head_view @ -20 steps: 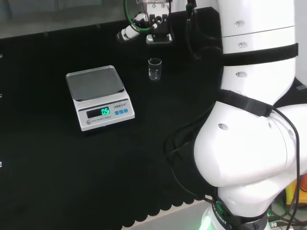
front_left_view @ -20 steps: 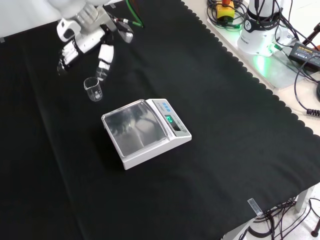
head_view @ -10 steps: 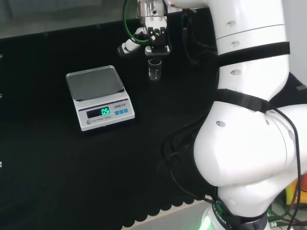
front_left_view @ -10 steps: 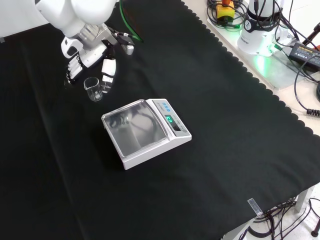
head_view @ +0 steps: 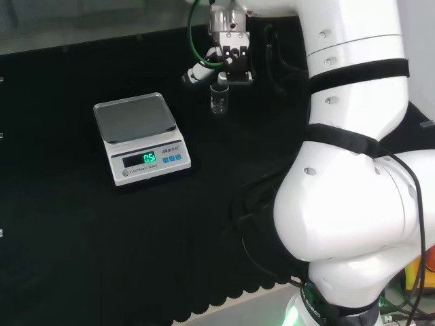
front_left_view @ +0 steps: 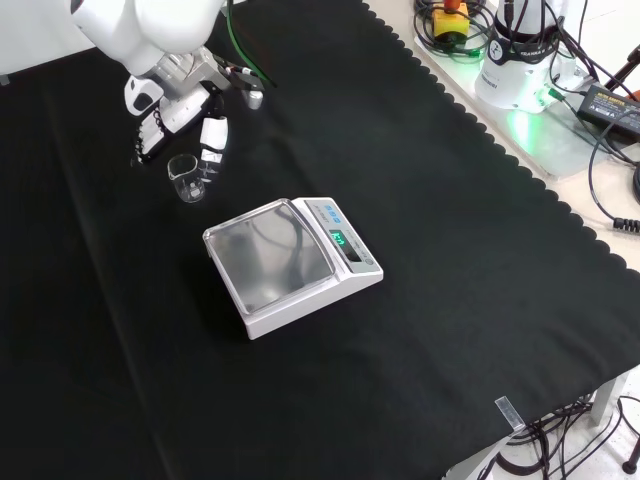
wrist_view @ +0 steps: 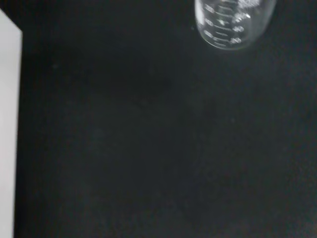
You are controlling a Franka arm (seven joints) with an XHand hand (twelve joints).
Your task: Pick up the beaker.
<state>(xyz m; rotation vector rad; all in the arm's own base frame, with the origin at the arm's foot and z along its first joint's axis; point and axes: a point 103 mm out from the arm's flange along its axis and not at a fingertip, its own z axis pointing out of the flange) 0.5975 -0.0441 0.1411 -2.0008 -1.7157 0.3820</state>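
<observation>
A small clear glass beaker with printed markings stands upright on the black cloth, to the right of the scale in the head view. In the front view the beaker stands up and left of the scale. The black and white hand hangs just above and behind it, open. Its fingers reach down to about the height of the beaker's rim without closing on it. The wrist view has the beaker close by, empty as far as I can see.
A white electronic scale with a lit green display and a bare pan stands on the cloth; in the front view the scale is mid-cloth. The arm's base and cables sit past the cloth's scalloped edge.
The hand has come down and closed in over the beaker, and its fingers now hang near its rim. The beaker and the scale have stayed put.
</observation>
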